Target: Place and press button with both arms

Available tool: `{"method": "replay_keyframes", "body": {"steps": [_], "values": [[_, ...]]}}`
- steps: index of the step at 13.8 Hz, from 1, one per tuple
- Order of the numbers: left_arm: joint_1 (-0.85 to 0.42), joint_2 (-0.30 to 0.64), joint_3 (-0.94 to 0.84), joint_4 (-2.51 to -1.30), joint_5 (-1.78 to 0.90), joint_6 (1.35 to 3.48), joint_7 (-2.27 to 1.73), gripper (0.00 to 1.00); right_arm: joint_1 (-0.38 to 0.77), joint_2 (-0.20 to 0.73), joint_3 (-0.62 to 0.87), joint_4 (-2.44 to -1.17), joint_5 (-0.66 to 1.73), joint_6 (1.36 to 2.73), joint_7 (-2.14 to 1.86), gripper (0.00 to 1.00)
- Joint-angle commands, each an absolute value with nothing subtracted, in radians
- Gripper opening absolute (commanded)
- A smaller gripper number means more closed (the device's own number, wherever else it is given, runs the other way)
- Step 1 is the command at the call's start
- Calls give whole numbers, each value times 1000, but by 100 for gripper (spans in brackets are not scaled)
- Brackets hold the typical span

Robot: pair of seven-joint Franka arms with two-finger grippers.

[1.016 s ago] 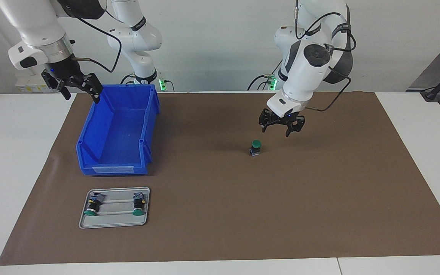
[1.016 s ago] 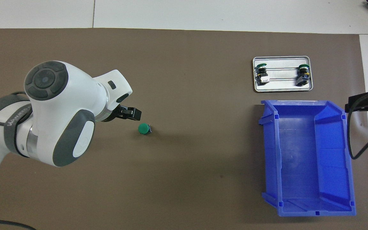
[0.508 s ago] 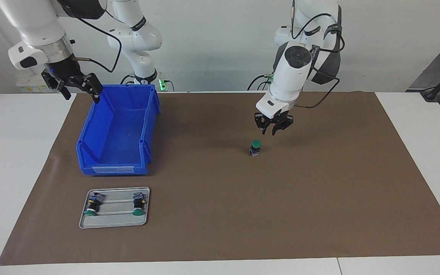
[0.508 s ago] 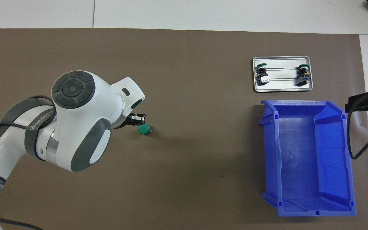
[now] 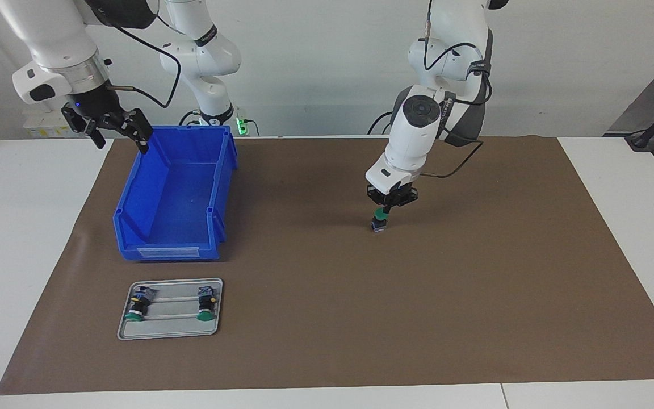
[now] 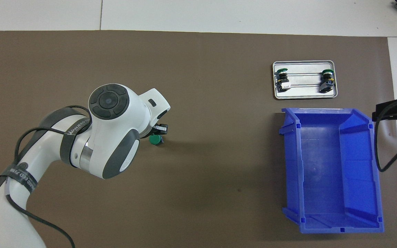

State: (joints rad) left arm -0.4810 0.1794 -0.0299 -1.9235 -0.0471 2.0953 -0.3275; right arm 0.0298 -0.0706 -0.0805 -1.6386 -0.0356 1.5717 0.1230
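Pressing seems underway: left gripper (image 5: 388, 208), fingers together, tips just above the standing button (image 5: 380, 218); right gripper (image 5: 112, 128), fingers spread, empty, waits

The left arm (image 6: 91, 148) comes in from the bottom corner and bends over the brown mat (image 6: 202, 103) covering the counter (image 6: 219, 15). Its end effector (image 6: 159, 130) is mostly hidden under the white wrist; only a black tip shows, directly over the upright button (image 6: 155, 139), whose green cap is partly covered by it. Toward the right arm's end sits an open blue bin (image 6: 329, 172). Just farther from the robots than the bin lies a metal tray (image 6: 304, 94) holding two more buttons (image 6: 282, 80) on their sides, one at each end. The right end effector (image 6: 396, 111) hangs beside the bin's rim, over the mat's edge.
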Motion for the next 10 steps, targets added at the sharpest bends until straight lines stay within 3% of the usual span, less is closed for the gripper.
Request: {"method": "replay_keyframes", "body": {"steps": [1,10], "values": [[-495,166,-20,-1970,-25,2128,-357,0,29,-86,-80,-1647,-34,1563,129,100],[-528,158,-20,-2026,-25,2163,-414,0,29,-86,-80,-1647,-34,1563,129,100]]}}
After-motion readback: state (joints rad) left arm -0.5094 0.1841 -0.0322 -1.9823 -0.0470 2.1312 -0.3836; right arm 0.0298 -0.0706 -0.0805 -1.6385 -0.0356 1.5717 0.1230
